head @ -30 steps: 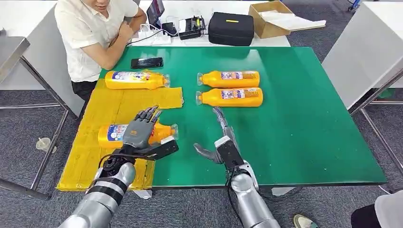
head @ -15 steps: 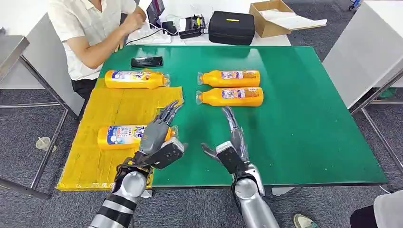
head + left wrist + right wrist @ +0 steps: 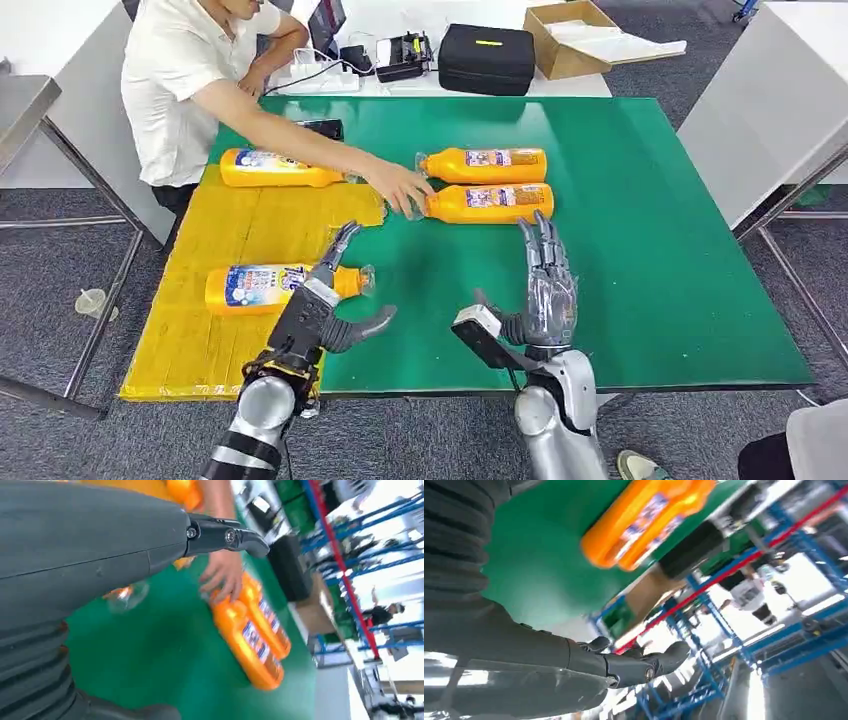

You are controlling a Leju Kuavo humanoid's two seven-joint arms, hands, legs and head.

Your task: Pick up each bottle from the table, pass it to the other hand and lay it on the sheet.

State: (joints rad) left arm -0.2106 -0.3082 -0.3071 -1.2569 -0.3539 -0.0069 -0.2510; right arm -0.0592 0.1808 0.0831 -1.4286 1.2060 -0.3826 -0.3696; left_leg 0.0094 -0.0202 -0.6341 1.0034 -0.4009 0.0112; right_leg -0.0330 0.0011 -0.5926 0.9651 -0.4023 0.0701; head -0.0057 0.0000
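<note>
Overhead, saw a green table (image 3: 640, 250) with a yellow sheet (image 3: 210, 240) draped over its left part. Found two orange bottles on the sheet: the far bottle (image 3: 280, 168) along the back edge, the near bottle (image 3: 265, 287) closer to the robot, both lying on their sides with caps toward the middle of the table. Found two more on the bare green, side by side and touching or nearly so: the back bottle (image 3: 485, 165) and the front bottle (image 3: 490, 203), also on their sides. Noted the left hand (image 3: 322, 312) raised over the table's near edge, just beside the cap end of the near bottle, fingers spread apart, thumb out to the side, holding nothing. Noted the right hand (image 3: 545, 290) lifted upright, well short of the front bottle, fingers apart and pointing up, likewise holding nothing. Spotted a person (image 3: 195, 90) in a white shirt seated at the far left corner, arm stretched across the sheet, the person's hand (image 3: 398, 187) resting at the cap end of the front bottle. Beyond the table, made out a black case (image 3: 487, 58), a cardboard box (image 3: 570, 40) and a phone (image 3: 322, 127) lying on the green.
</note>
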